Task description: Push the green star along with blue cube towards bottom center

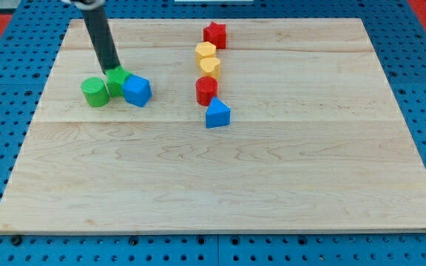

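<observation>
My tip (pixel 114 69) is resting at the top edge of the green star (pixel 117 80).

Nearest the view's bottom, the wooden surface (pixel 220 185) is lying bare. Farther up, a blue block (pixel 217 114) with a peaked top is sitting near the centre, with a red block (pixel 206 90) touching it just above, then two yellow blocks (pixel 208 59) and a red star (pixel 214 34) lining up towards the view's top. On the view's left, the blue cube (pixel 136 90) is touching the green star's right side, and a green cylinder (pixel 95 91) is sitting against its left. The rod is leaning up to the view's top left. It is carrying no gripper, so there is nothing spread or pressed together.
</observation>
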{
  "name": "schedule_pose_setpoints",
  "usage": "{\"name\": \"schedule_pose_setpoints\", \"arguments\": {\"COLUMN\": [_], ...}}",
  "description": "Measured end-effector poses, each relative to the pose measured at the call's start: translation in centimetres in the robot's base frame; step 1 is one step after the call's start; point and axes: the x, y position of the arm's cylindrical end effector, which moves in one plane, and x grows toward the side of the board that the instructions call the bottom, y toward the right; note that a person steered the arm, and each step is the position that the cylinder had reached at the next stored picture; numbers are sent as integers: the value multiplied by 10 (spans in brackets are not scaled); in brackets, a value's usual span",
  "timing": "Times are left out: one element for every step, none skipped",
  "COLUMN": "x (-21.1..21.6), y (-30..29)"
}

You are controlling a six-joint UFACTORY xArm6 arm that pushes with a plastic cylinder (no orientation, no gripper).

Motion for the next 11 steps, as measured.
{"name": "schedule_pose_setpoints", "arguments": {"x": [55, 99, 128, 159, 172, 183, 225, 225, 220, 215, 205], "y": [45, 66, 84, 100, 108, 31, 68, 104, 105, 108, 128]}}
